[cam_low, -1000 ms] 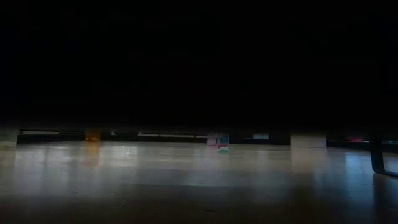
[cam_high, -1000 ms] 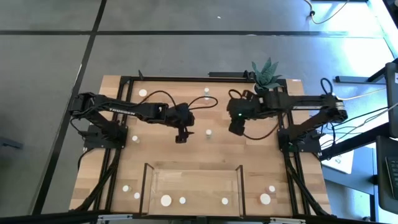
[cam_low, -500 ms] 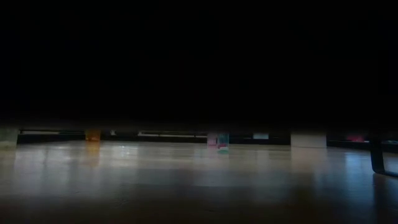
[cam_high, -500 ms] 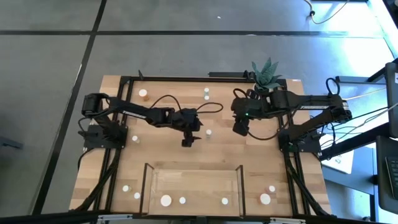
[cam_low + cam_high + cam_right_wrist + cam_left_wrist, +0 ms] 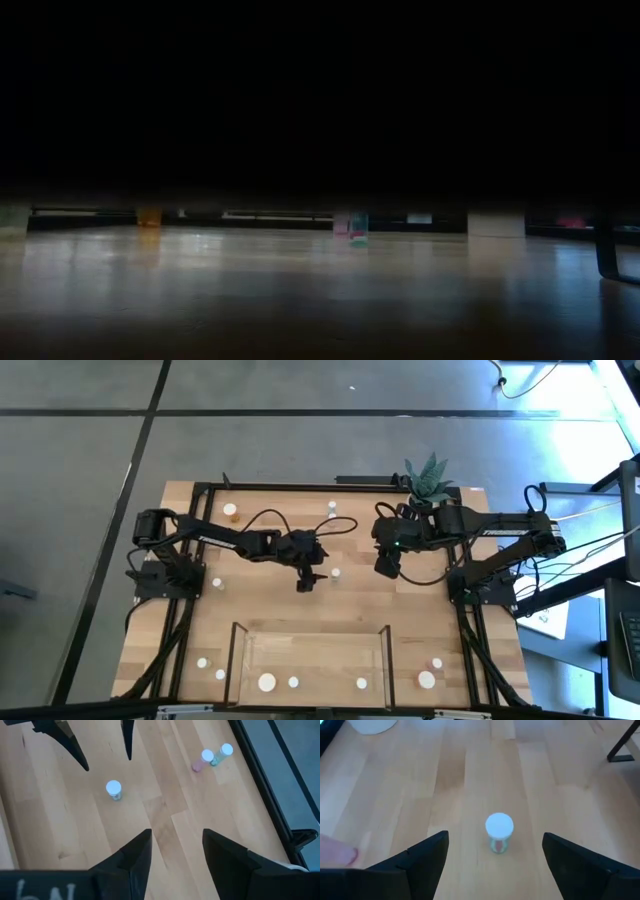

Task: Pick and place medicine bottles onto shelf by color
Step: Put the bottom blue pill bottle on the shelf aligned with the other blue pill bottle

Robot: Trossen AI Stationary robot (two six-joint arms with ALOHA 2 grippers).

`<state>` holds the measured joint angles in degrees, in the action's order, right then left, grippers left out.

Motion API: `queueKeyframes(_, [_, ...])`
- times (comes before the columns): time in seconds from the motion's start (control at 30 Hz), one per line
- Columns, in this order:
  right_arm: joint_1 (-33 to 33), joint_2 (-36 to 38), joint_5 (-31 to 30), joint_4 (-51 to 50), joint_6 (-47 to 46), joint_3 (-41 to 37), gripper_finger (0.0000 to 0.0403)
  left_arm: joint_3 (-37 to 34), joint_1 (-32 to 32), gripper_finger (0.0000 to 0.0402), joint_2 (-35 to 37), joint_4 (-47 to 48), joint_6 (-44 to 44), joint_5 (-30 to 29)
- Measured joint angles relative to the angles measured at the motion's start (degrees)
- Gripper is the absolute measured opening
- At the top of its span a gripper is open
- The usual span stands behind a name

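Likely the open left pincer (image 5: 495, 865), still short of the small greenish bottle (image 5: 499, 832), tips it if closing off-centre; right pincer (image 5: 172, 855) waits open nearby.

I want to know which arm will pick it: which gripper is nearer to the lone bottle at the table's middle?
Left. The left gripper hovers just beside the bottle, fingers open; the right gripper hangs farther off on its other side.

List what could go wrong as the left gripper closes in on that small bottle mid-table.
The left gripper is open, with the small white-capped bottle upright ahead of its fingers; a finger could clip the narrow bottle and topple it. The right gripper hangs nearby, so the arms could crowd each other.
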<state>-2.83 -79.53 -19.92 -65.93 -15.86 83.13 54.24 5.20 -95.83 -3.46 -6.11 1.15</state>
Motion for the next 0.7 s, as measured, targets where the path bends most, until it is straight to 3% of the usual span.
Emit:
queueKeyframes(0.37, [0.0, -0.04, 0.0, 0.02, -0.11, 0.0, 0.0177, 0.02, -1.88, 0.0316, -5.73, -5.06, 1.08, -0.83])
queueKeyframes(0.57, [0.0, -0.04, -0.06, 0.04, -0.15, 0.0, 0.0177, 0.02, -2.98, 0.0316, -9.26, -10.7, -0.04, -6.75])
queueKeyframes(0.7, [0.0, -0.04, -0.07, 0.04, -0.02, 0.0, 0.0177, 0.02, -2.96, 0.0316, -9.35, -10.84, -0.02, -7.66])
